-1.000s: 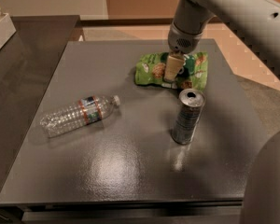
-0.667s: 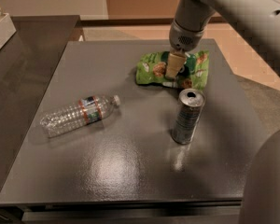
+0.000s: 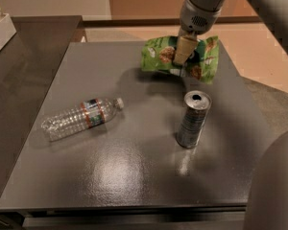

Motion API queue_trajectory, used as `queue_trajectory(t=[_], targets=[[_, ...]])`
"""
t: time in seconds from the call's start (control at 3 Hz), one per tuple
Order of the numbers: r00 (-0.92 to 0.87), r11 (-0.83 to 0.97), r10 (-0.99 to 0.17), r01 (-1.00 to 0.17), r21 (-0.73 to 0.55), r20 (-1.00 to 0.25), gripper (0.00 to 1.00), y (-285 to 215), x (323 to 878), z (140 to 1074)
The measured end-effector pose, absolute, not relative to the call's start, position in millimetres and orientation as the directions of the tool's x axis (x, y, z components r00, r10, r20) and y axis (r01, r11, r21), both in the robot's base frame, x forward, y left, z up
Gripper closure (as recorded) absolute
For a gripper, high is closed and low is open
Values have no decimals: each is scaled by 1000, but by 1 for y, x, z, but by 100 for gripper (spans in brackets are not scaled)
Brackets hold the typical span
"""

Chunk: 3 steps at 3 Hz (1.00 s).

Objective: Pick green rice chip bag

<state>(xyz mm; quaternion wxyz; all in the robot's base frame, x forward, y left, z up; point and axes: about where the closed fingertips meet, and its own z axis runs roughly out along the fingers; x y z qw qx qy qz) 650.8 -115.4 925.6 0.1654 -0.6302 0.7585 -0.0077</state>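
The green rice chip bag [image 3: 157, 56], light green with pictures of tan chips, hangs in the air above the far right part of the dark table [image 3: 134, 176]. It casts a shadow on the surface below. My gripper [image 3: 182, 61] reaches down from the upper right and is shut on the middle of the bag, with a tan finger [image 3: 183, 49] in front of it. The bag's middle is hidden behind that finger.
A silver can [image 3: 194, 119] stands upright just in front of the bag. A clear plastic water bottle [image 3: 81, 118] lies on its side at the table's left. A white box [image 3: 1, 30] sits on the counter at far left.
The gripper has risen with the bag in it, so the bag has come off the table. The can and bottle have not moved.
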Motion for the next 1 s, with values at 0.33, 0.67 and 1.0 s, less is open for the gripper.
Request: queue_trajectory(t=[0.33,0.67,1.0], targets=[[-111,186,-952,-950,-252,-287,100,-114,652,963],[-60,169,-935,-941,-292,-348,100,-108,656,998],[-57,171,-934,-938,-300,-354,100,-106,660,997]])
